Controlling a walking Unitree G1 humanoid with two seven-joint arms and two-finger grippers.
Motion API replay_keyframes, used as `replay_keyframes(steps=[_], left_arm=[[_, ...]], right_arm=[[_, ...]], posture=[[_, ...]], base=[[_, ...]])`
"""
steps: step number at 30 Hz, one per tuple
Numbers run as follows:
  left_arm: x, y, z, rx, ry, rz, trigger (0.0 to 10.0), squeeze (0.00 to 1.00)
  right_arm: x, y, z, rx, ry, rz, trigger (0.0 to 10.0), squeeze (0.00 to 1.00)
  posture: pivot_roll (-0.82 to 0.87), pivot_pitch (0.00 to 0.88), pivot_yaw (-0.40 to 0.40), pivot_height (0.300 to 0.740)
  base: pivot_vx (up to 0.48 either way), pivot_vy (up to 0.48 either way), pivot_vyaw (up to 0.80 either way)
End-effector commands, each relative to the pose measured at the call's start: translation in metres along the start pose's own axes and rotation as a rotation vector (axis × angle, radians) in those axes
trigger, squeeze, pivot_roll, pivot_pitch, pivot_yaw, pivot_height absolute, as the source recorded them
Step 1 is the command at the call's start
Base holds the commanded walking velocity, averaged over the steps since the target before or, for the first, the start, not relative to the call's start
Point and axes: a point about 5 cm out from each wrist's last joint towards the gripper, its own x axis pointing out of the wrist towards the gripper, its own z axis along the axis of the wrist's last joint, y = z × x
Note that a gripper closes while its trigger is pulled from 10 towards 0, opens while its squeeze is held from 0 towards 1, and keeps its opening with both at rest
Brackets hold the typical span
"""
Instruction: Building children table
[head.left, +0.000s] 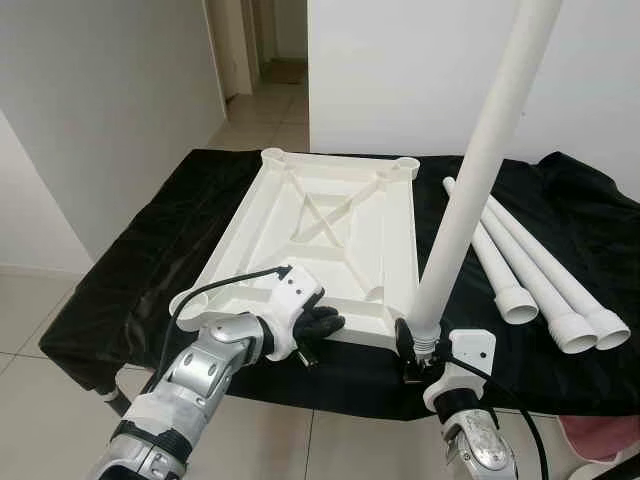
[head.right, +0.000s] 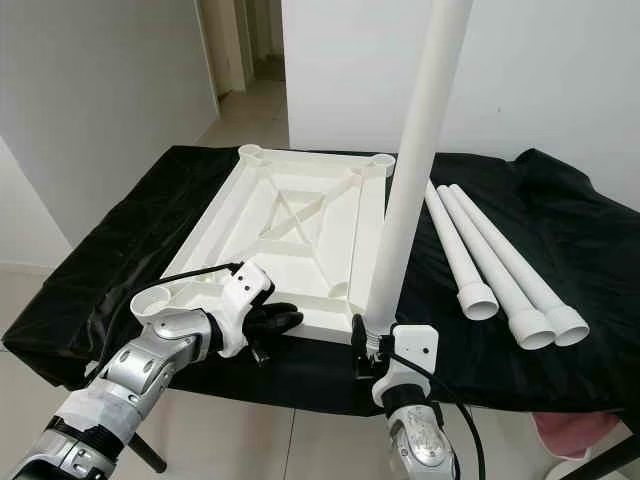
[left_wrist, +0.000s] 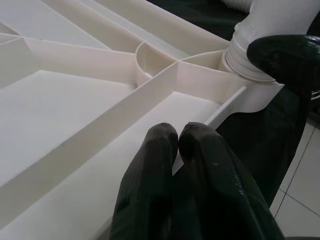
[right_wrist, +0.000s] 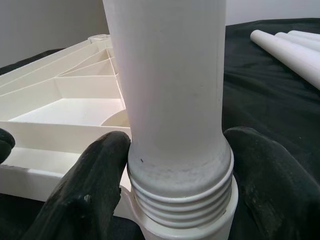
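I have tabletop (head.left: 310, 230) upside down on black cloth (head.left: 150, 260), sockets up. Right gripper (head.left: 418, 350) clamps upright leg (head.left: 470, 180) at near right corner socket, threads aligned for screwing. Left gripper (head.left: 325, 325), fingers together, pins near edge, presumably steadying. Spare legs (head.left: 540, 275) at right.
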Motion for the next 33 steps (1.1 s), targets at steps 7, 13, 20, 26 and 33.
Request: replay_keyframes(steps=[7, 13, 20, 26, 33], left_arm=[[-0.002, -0.002, -0.007, -0.011, 0.047, -0.040, 10.0, 1.00], [-0.001, -0.001, -0.011, 0.011, 0.085, -0.035, 10.0, 1.00], [0.005, 0.009, -0.030, 0.051, 0.246, 0.033, 10.0, 0.00], [0.011, 0.025, -0.032, 0.074, 0.319, 0.135, 10.0, 0.00], [0.014, 0.037, -0.031, 0.095, 0.373, 0.201, 10.0, 0.00]], right_arm=[[0.000, 0.001, -0.003, -0.002, 0.007, 0.006, 10.0, 0.00], [0.000, 0.000, -0.003, -0.003, 0.008, 0.003, 10.0, 0.00], [0.000, -0.001, -0.003, -0.003, 0.008, -0.003, 10.0, 0.00], [-0.001, 0.000, -0.003, -0.001, 0.009, -0.006, 10.0, 0.00], [-0.002, -0.001, -0.004, -0.002, 0.012, -0.015, 10.0, 0.00]], posture=[[-0.07, 0.078, 0.063, 0.740], [-0.07, 0.081, 0.064, 0.740], [-0.07, 0.093, 0.068, 0.740], [-0.08, 0.096, 0.075, 0.740], [-0.09, 0.099, 0.082, 0.740]], base=[[0.000, 0.000, 0.00], [0.000, 0.000, 0.00], [0.000, 0.000, 0.00], [0.000, 0.000, 0.00], [0.000, 0.000, 0.00]])
